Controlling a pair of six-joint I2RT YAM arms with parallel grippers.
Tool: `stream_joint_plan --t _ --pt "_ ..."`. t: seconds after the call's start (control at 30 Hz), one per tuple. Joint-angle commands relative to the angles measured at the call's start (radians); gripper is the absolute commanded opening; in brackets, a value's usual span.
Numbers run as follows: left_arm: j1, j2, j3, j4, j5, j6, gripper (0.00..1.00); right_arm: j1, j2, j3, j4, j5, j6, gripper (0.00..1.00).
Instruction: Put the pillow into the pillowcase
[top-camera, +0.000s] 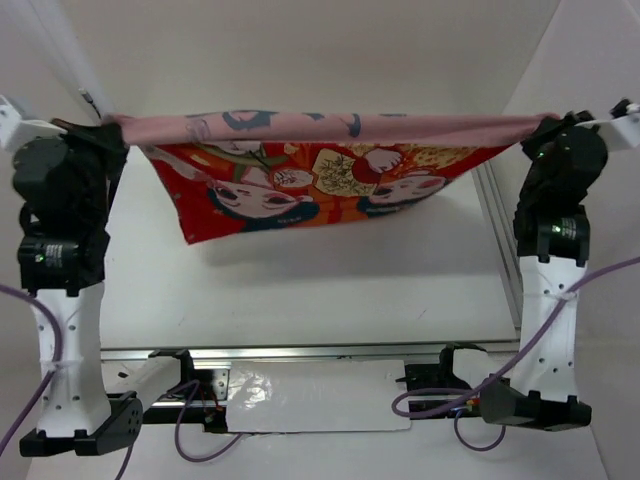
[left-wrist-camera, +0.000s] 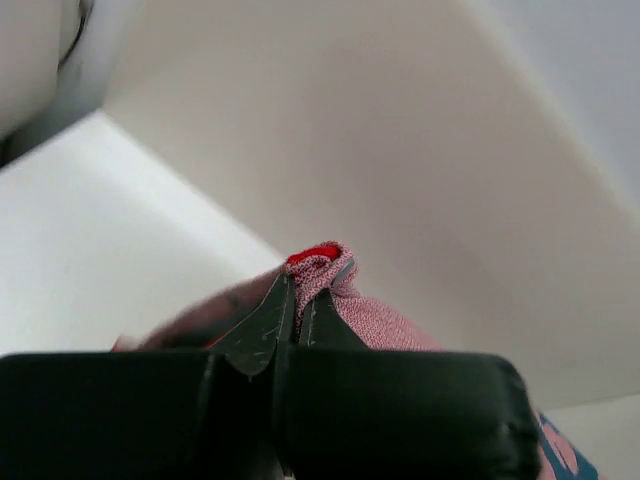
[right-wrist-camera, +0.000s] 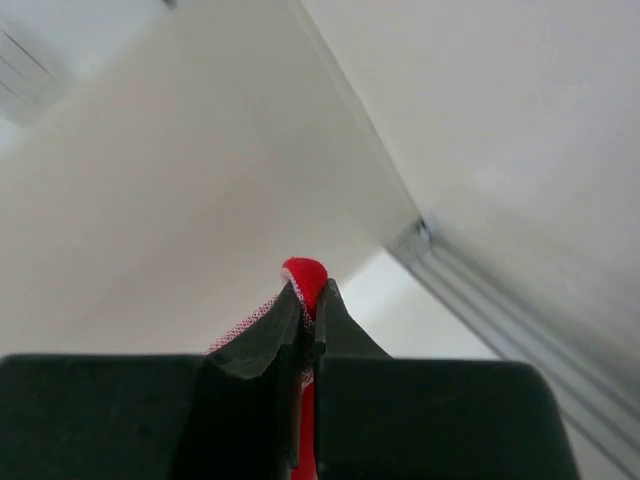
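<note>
**Pillowcase stretched in mid-air, pillow nowhere in view**

The pillowcase (top-camera: 320, 170) hangs above the table (top-camera: 320, 300), pulled taut between the two arms like a banner. The left gripper (top-camera: 100, 132) is clamped on its left top corner and the right gripper (top-camera: 545, 128) on its right top corner. Each wrist view shows closed jaws with a small nub of cloth poking out past the tips.

What could go wrong:
- Both holds look shallow. Only a pinch of fabric sits between the jaws, so a further pull apart could drag a corner free and drop that side.
- If each pinch takes both layers of the case together, the mouth stays shut and nothing can be pushed in. The pictures do not show which edge is the open one.
- The pillow is not visible in any view. With both grippers busy, one must let go to fetch it, and the case would then sag or fold.

The case is thin woven cloth. Its top band shows a dusty pink side with dark marks, and below it the bright red-orange print of two cartoon faces with dark blue hair. It hangs flat and slack, tapering to the lower left, which suggests it is empty. At the jaws the weave looks fine and slightly speckled.
</note>
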Motion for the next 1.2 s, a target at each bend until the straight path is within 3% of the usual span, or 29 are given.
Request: stream_joint_plan --t 0.0,0.07,0.17,0.3,0.4,0.53,0.7,0.73,0.8,0.83,0.87,0.9,0.93,0.97,1.0,1.07,1.17 --pt "0.033 0.002 0.249 -0.041 -0.290 0.086 0.00 -0.023 -0.031 0.219 -0.031 0.290 -0.113 0.00" --pt "0.033 0.002 0.341 -0.053 -0.371 0.144 0.00 -0.023 -0.021 0.343 -0.066 0.332 -0.188 0.00" --pt "0.033 0.002 0.418 -0.071 -0.382 0.198 0.00 -0.023 0.000 0.492 -0.104 0.346 -0.266 0.00" --pt "0.033 -0.011 0.364 -0.056 -0.339 0.208 0.00 -0.001 0.037 0.525 -0.153 0.326 -0.291 0.00" --pt "0.033 -0.020 0.244 -0.022 -0.280 0.199 0.00 -0.001 0.036 0.376 -0.131 0.279 -0.258 0.00" --pt "0.033 0.018 0.025 0.045 -0.201 0.181 0.00 -0.001 0.026 0.107 -0.017 0.107 -0.180 0.00" --pt "0.033 0.161 -0.267 0.272 -0.091 0.138 0.01 0.008 0.188 -0.193 0.141 -0.068 -0.100 0.00" --pt "0.033 0.214 -0.308 0.313 -0.074 0.138 0.17 0.020 0.294 -0.211 0.185 -0.094 -0.100 0.00" --pt "0.071 0.449 -0.258 0.303 -0.033 0.115 0.38 0.046 0.423 -0.166 0.267 -0.067 -0.100 0.00" --pt "0.090 0.541 -0.120 0.248 0.002 0.086 0.56 0.056 0.569 -0.102 0.247 -0.067 -0.100 0.07" --pt "0.103 0.636 -0.024 0.176 0.035 0.074 0.76 0.056 0.635 0.048 0.166 -0.085 -0.100 0.19" --pt "0.114 0.805 0.075 0.104 0.067 0.073 1.00 0.056 0.696 0.116 0.132 -0.106 -0.100 0.41" --pt "0.114 0.875 0.257 -0.025 0.067 0.064 1.00 0.066 0.785 0.171 0.103 -0.107 -0.109 0.79" --pt "0.114 0.929 0.326 -0.059 0.067 0.064 1.00 0.079 0.814 0.265 0.063 -0.134 -0.130 0.94" --pt "0.114 0.994 0.372 -0.082 0.067 0.076 1.00 0.079 0.834 0.300 0.035 -0.134 -0.130 1.00" --pt "0.114 1.006 0.436 -0.102 0.081 0.093 1.00 0.088 0.851 0.328 0.011 -0.104 -0.130 1.00" --pt "0.114 0.959 0.394 -0.102 0.127 0.103 1.00 0.106 0.795 0.298 0.024 -0.084 -0.130 1.00"
